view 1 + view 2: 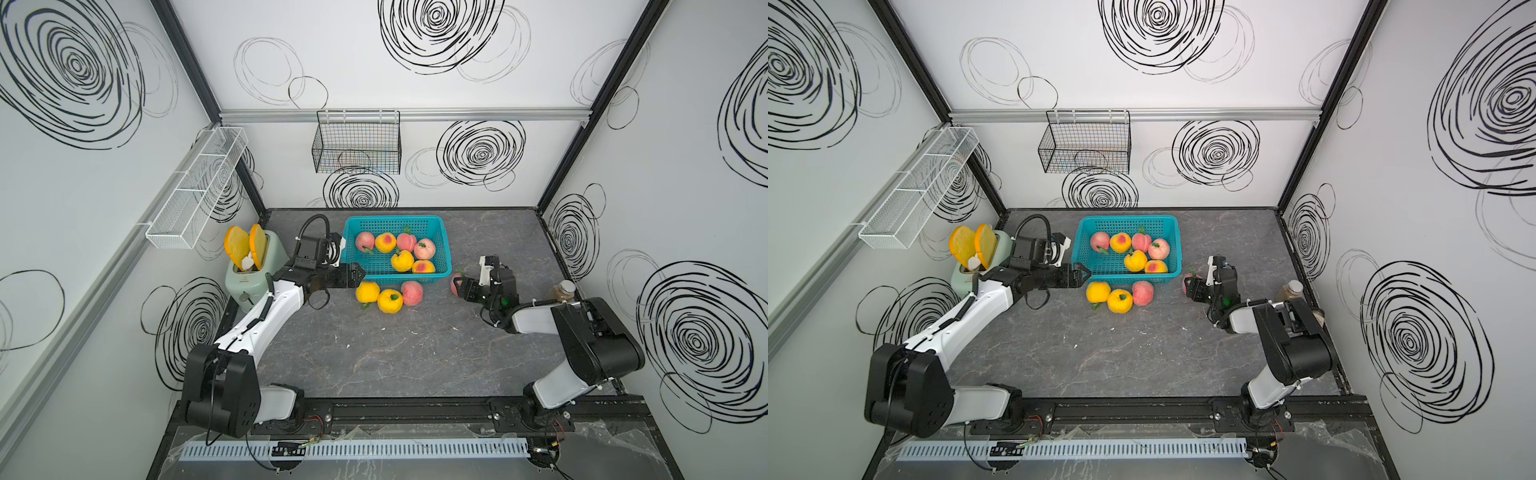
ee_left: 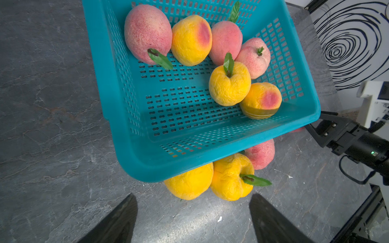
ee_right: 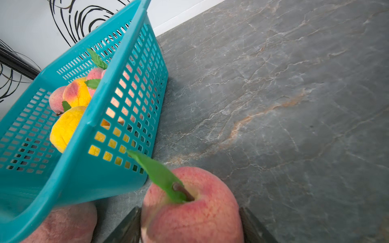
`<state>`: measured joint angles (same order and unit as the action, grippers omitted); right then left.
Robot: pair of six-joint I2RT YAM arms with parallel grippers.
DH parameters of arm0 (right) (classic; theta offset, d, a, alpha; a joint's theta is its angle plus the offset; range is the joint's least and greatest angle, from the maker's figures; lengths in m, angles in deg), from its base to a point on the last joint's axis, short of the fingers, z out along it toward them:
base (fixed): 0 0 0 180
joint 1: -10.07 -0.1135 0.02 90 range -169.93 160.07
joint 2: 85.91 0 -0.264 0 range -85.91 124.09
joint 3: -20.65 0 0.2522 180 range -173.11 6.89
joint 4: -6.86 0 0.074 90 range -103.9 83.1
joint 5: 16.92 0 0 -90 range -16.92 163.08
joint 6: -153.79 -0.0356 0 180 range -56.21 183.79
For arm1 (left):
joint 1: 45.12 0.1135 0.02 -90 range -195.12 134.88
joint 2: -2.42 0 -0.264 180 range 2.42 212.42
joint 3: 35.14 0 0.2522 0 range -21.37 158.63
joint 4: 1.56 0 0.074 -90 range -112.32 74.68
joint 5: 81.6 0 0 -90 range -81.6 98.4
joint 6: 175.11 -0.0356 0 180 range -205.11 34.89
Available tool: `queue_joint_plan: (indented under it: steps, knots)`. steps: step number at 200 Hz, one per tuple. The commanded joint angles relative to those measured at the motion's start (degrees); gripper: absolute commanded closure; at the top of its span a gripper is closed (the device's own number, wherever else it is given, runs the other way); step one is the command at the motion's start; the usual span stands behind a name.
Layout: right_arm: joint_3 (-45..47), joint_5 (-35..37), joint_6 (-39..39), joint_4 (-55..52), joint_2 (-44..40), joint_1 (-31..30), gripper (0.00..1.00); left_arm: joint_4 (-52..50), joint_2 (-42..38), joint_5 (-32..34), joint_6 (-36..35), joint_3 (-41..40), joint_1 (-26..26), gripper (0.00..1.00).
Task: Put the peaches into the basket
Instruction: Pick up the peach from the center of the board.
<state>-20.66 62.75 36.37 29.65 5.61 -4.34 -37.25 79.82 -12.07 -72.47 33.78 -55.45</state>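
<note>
Top view, centre: turquoise basket [image 1: 392, 220] holding six peaches [image 1: 402, 260]; three loose peaches [image 1: 390, 301] on the table [image 1: 415, 353] just below its near rim, two yellow, one pink; a pink peach [image 3: 189, 202] at the basket's lower-right corner, pinched in the right gripper [image 1: 460, 287], not yet in; left gripper [image 1: 356, 275] spread, empty, beside the lower-left corner; seemingly six done, four left; held fruit mostly hidden from above; unclear whether lifted off the surface.

glossy plastic basket [image 2: 99, 63], fuzzy matt peaches [image 2: 147, 31], marbled matt tabletop [image 2: 42, 105]
</note>
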Motion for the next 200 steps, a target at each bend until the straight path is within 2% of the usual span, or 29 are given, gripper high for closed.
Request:
queue_joint_plan:
  steps: [1, 43, 152, 200]
  knots:
    - [-0.87, -0.75, 0.09, 0.66, 0.06, 0.26, 0.33, 1.98, -0.3, -0.62, -0.6, -0.34, 0.66, 0.13]
    - [-0.58, -0.97, 0.0, 0.97, -0.31, 0.49, 0.38, 2.07, -0.06, -0.54, -0.6, -0.29, 0.66, 0.13]
    - [0.38, -0.59, -0.07, 1.24, -2.21, 1.14, 0.39, 2.06, 0.54, -1.42, -0.44, -0.05, 0.75, 0.13]
    - [1.19, -0.31, 0.26, -1.19, -6.75, 2.0, 0.39, 2.59, 0.07, -3.03, -0.14, -0.4, 0.96, 0.12]
